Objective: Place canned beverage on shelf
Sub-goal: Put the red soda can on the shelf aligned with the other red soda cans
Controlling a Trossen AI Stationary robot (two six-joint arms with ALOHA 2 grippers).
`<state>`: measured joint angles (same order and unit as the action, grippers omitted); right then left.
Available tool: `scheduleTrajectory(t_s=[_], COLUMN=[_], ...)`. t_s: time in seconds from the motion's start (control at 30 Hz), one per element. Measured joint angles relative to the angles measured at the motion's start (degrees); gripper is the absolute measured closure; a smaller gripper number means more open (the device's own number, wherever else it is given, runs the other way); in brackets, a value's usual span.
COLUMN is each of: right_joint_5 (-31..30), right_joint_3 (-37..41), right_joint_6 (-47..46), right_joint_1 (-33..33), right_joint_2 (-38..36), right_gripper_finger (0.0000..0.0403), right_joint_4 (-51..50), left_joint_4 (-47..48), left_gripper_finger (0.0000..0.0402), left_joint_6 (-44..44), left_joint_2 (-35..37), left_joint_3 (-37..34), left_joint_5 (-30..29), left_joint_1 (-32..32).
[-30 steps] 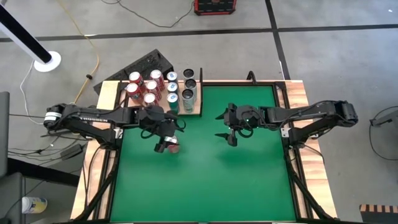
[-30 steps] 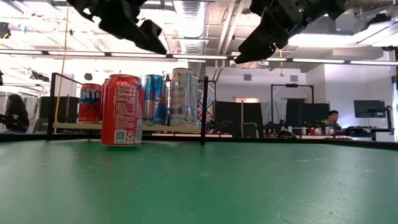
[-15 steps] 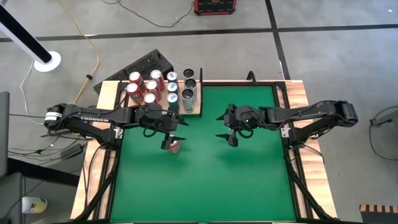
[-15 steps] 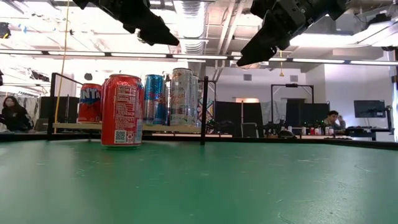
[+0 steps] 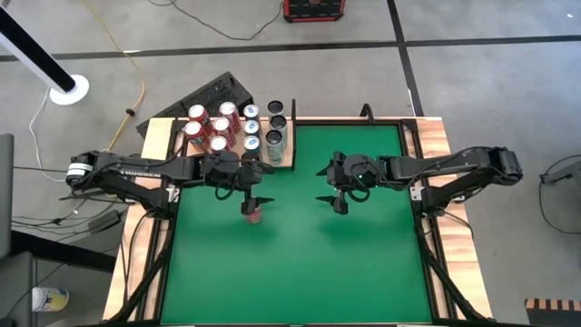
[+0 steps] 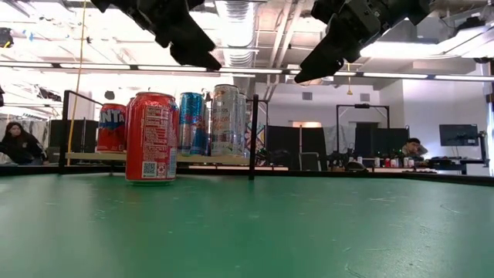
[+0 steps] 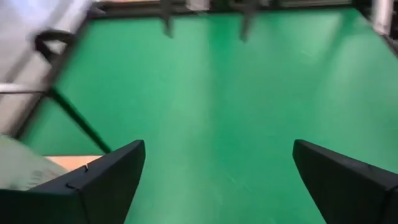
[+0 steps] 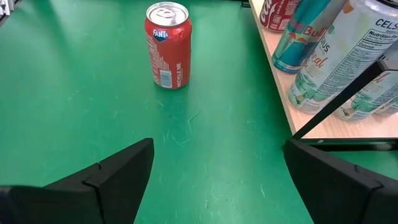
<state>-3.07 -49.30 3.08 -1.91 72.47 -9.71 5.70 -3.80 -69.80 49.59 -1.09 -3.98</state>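
A red Fanta can (image 5: 254,216) (image 6: 151,137) (image 8: 168,45) stands upright on its base on the green table top, just in front of the shelf. The shelf (image 5: 287,160) (image 8: 323,128) is a pale-wood board at the table's far left, with several cans standing on it. My left gripper (image 5: 254,200) (image 6: 197,55) (image 7: 217,149) hangs open above the red can, clear of it. My right gripper (image 5: 332,200) (image 6: 309,71) (image 8: 217,146) is open too, in the air at the table's middle, pointing toward the can.
The shelf cans (image 5: 222,127) (image 6: 208,120) are red, blue and silver, packed in rows. A thin black post (image 6: 252,135) stands at the shelf's right end. Bare green table (image 5: 300,263) stretches toward the near edge. People sit in the room behind the table.
My left gripper has rolled from a tilted pose to level and has drawn slightly toward the shelf, staying above the red can. The can has stayed upright on the table in the same place.
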Motion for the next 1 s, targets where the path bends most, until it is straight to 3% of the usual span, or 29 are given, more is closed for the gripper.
scheduleTrajectory(t_s=[0.2, 0.43, 1.0], right_joint_5=[0.0, 0.0, 0.1], right_joint_3=[0.0, 0.0, 0.0], right_joint_6=[-0.1, -1.1, -1.6], right_joint_1=[0.0, 0.0, -0.1], right_joint_2=[0.0, 0.0, 0.0], right_gripper_finger=[0.0020, 0.0020, 0.0020], right_joint_4=[-0.2, -0.1, -0.7], left_joint_4=[10.6, 22.4, 25.3], left_gripper_finger=[0.0005, 0.0008, 0.0008], left_joint_6=[-3.6, -5.5, -5.7], left_joint_2=[0.1, -0.7, -8.7], left_joint_3=[2.8, 2.7, 1.6], left_joint_5=[9.4, 7.1, 7.7], left_joint_1=[1.0, 2.5, 2.6])
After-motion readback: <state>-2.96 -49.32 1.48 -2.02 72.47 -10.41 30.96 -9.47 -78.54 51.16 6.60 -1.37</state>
